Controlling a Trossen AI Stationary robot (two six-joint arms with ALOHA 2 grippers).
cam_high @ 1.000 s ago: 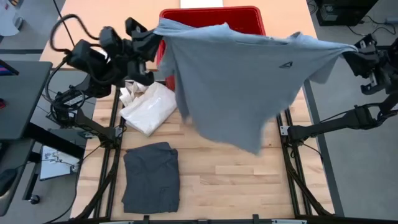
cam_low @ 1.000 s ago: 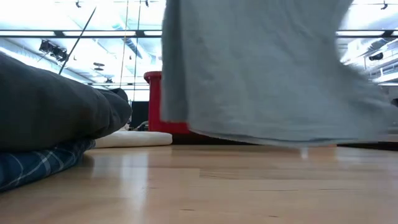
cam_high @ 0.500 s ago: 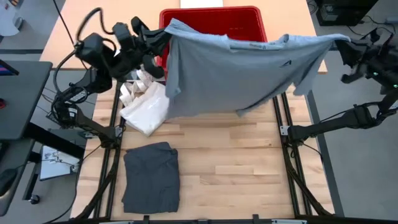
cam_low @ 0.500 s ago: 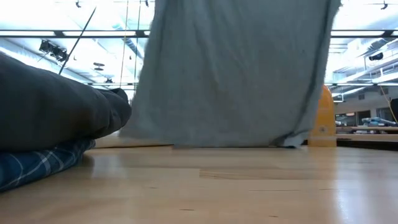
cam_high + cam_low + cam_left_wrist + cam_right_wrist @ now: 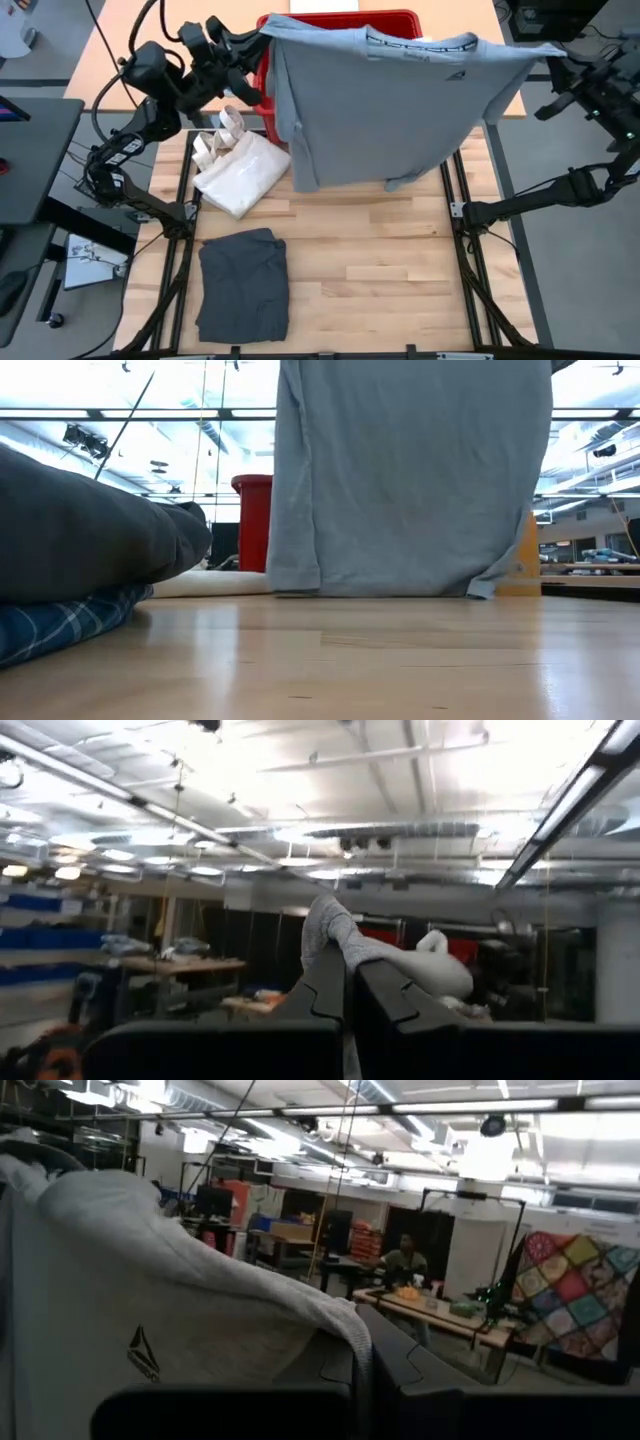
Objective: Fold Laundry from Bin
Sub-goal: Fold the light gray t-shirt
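Note:
A light grey T-shirt from the laundry is stretched between my two raised grippers, collar up, in front of the red bin. In the low view the shirt hangs as a flat sheet, and its hem reaches down to the tabletop. My left gripper is shut on its left top corner. My right gripper is shut on its right top corner. A folded dark grey piece lies near the front left, resting on a plaid piece. My left gripper pinches a bunched bit of the shirt's shoulder corner between its two shut fingers, which point slightly upward. The cloth wads above the fingertips, and the shirt hangs below. My right gripper pinches the other shoulder corner between its shut fingers, roughly level. The top edge runs nearly taut between the two holds.
A cream-white tote bag lies on the table below my left arm. An orange patch shows behind the shirt's right edge in the low view. Bare wood spreads across the near half of the table.
Both grippers have gone toward the table's far edge, staying shut on the shirt, and the right one has rolled. The shirt's lower part, which billowed out toward the near edge, has swung back and hangs straight down, hem at the tabletop.

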